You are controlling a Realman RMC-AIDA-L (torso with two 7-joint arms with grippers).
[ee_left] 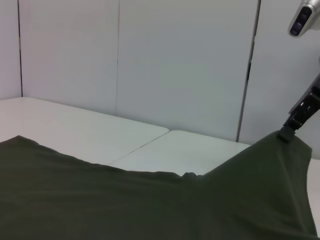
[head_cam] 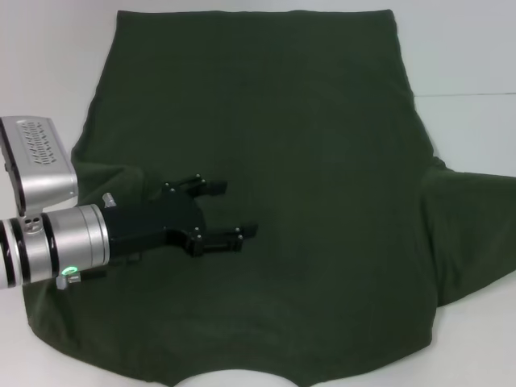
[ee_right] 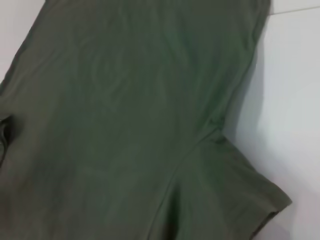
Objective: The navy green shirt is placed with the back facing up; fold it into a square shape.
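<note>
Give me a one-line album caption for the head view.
Left gripper, fingers open, hovers over the navy green shirt spread on a white table.

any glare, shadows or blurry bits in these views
Head view: even light, no glare; the left claw is sharp, its jaws apart, over the navy green shirt. Left wrist view: soft diffuse light, and the shirt's near cloth looks slightly soft. Right wrist view: the shirt's weave looks smeared and soft, and a faint shadow edges the table beside the cloth.
</note>
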